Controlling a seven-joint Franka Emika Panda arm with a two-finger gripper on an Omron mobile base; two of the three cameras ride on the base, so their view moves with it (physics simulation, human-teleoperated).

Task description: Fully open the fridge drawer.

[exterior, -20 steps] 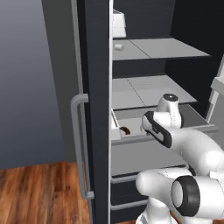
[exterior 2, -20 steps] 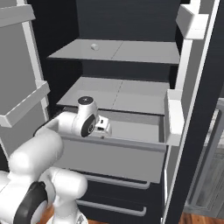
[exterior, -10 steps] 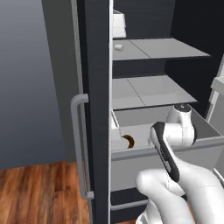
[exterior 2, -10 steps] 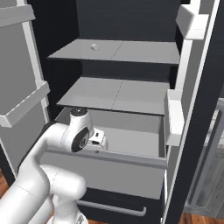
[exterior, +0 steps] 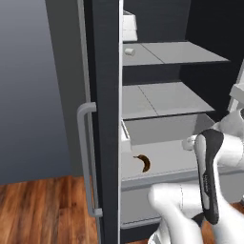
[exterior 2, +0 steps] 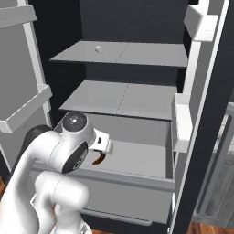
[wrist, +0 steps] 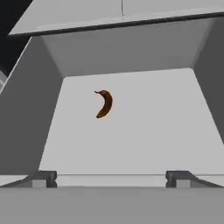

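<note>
My tool (wrist: 112, 178) sat just over the front edge of the fridge drawer (wrist: 127, 140), looking down into it. Fingertips (wrist: 41, 178) stood wide apart, one near each front corner of the drawer in hand view, nothing btwn them — not clamped on anything.

Drawer was pulled well out from the fridge body, below the lower shelf (exterior 2: 123, 98). In right base view its pale floor (exterior 2: 137, 157) showed from the back wall fwd, and its front panel (exterior 2: 132, 194) hung out past the shelf edges. In left base view the drawer (exterior: 164, 162) sat at about 3 o'clock from the door edge (exterior: 107, 119), w/ my arm (exterior: 209, 181) crossing in front of it at lower right.

One brown banana (wrist: 104, 103) lay on the drawer floor, curved, at roughly 11 o'clock from the floor's centre in hand view, apart from all walls. Same banana (exterior: 143, 163) showed near the drawer's left side in left base view; in right base view much of it showed just below my gripper, only its upper end hidden.

Upper shelf (exterior 2: 132, 52) carried a small pale lump (exterior 2: 98, 48), at 12 o'clock above the drawer. Door on the left had a grey vertical handle (exterior: 87, 157); wood floor (exterior: 43, 214) showed at 7 o'clock. Right door's bins (exterior 2: 182, 121) stood just beside the drawer's right end. Handle bar of the drawer: couldn't make it out clearly.
</note>
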